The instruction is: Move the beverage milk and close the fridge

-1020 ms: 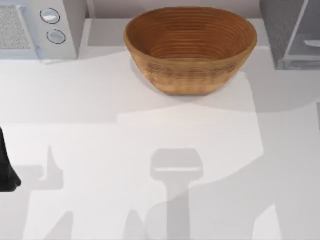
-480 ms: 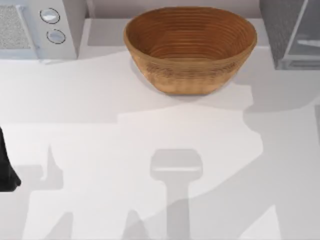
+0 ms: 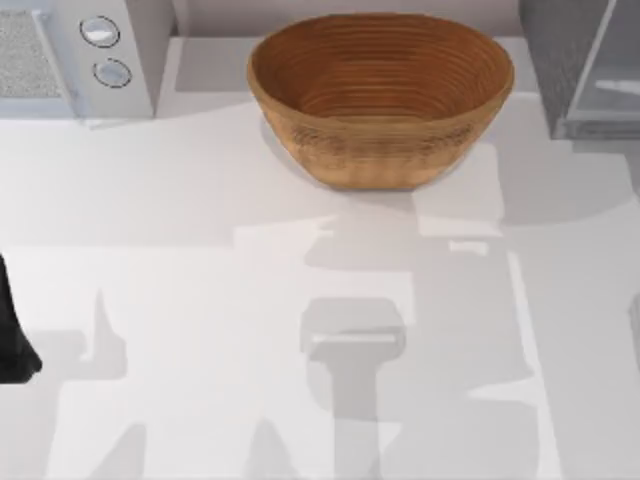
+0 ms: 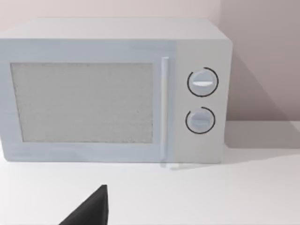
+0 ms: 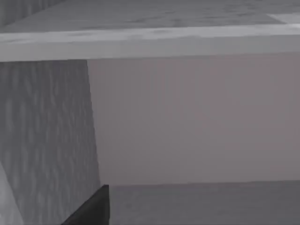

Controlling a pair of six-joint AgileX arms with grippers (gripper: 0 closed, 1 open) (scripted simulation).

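Note:
The fridge [image 3: 585, 70] stands at the table's back right corner, a grey box with a speckled dark side and a lighter flat panel. The right wrist view looks close into the fridge [image 5: 47, 140]: a speckled wall, a pale back wall and a grey ledge above. A dark tip of my right gripper [image 5: 91, 211] juts in at that view's edge. The beverage milk is out of view. My left arm [image 3: 10, 340] is parked at the table's left edge. Its gripper [image 4: 89, 211] faces the pale appliance.
A large woven bowl [image 3: 380, 95] sits at the back centre. A pale appliance with two round knobs [image 3: 85, 55] stands at the back left, seen front-on in the left wrist view [image 4: 112, 93]. The white tabletop [image 3: 200, 300] carries broad grey shadows.
The shadows on the right half of the table have shifted left toward the middle. The bowl, the fridge and my left arm have not moved.

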